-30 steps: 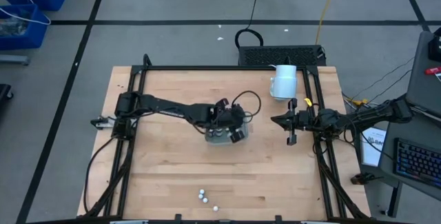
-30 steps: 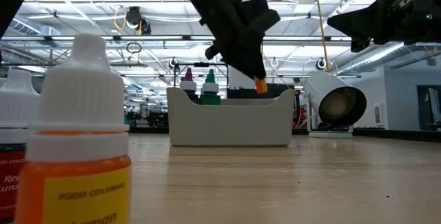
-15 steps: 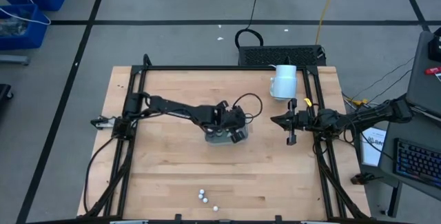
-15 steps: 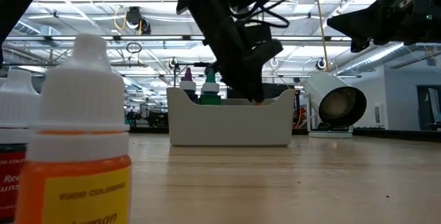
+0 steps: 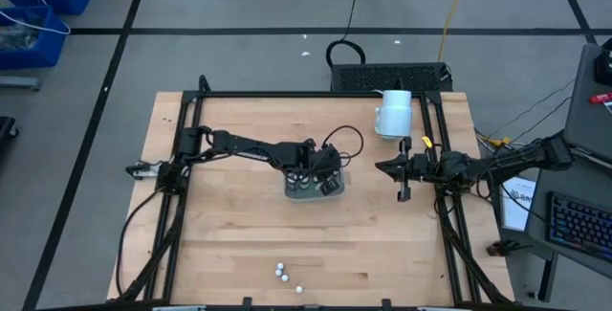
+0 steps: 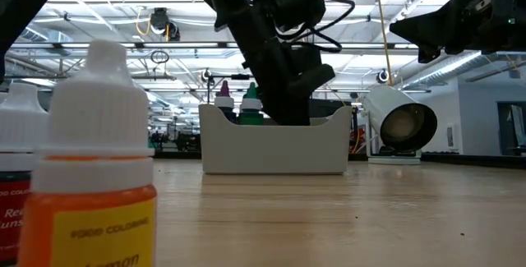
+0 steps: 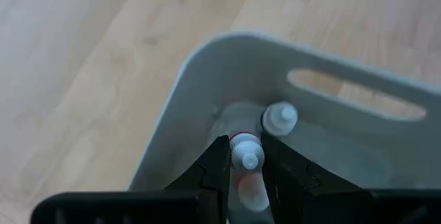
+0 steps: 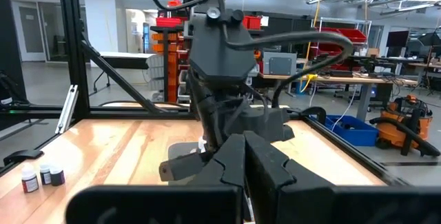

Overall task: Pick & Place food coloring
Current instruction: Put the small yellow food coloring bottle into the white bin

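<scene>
Dropped lower over the last second: the left gripper (image 7: 247,176) is now down inside the grey tray (image 7: 207,72) at table centre, fingers clamped on an orange-tinted food coloring bottle (image 7: 247,156). I'd set it upright beside the white-capped bottle (image 7: 280,117), then let go. Right gripper (image 5: 404,169) waits closed at 3 o'clock; spare bottles (image 5: 284,274) sit at 6.

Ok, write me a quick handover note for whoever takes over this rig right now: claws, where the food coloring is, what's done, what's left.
Left claw: down inside the grey tray, shut on an orange-tinted bottle, not yet released.
Right claw: shut, empty, waiting at the table's right edge.
Done: other bottles already stand in the tray, including a purple-topped one and a green-topped one.
Left: release this bottle, then fetch the four bottles at the table's near edge.
</scene>
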Robot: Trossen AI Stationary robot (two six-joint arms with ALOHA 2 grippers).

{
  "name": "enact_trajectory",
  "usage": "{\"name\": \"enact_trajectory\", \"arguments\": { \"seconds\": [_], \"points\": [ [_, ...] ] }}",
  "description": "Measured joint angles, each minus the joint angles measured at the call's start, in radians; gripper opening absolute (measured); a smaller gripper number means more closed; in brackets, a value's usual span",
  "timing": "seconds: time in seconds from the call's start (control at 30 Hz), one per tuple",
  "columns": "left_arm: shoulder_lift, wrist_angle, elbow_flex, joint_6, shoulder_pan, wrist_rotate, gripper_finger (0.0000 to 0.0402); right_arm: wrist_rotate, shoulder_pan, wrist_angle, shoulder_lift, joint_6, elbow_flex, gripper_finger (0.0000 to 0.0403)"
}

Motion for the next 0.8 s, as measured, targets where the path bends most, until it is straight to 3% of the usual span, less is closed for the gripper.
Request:
{"name": "enact_trajectory", "arguments": {
  "seconds": [0.27, 0.57, 0.8],
  "points": [
    [0.000, 0.001, 0.000, -0.006, 0.003, -0.003, 0.0076, 0.000, 0.000, 0.000, 0.000, 0.000, 0.000, 0.0000],
    [0.000, 0.011, 0.000, -0.003, 0.003, 0.001, 0.0137, 0.000, 0.000, 0.000, 0.000, 0.000, 0.000, 0.0000],
    [-0.024, 0.031, 0.002, 0.035, -0.004, 0.007, 0.0147, 0.000, 0.000, 0.000, 0.000, 0.000, 0.000, 0.0000]
  ]
}}
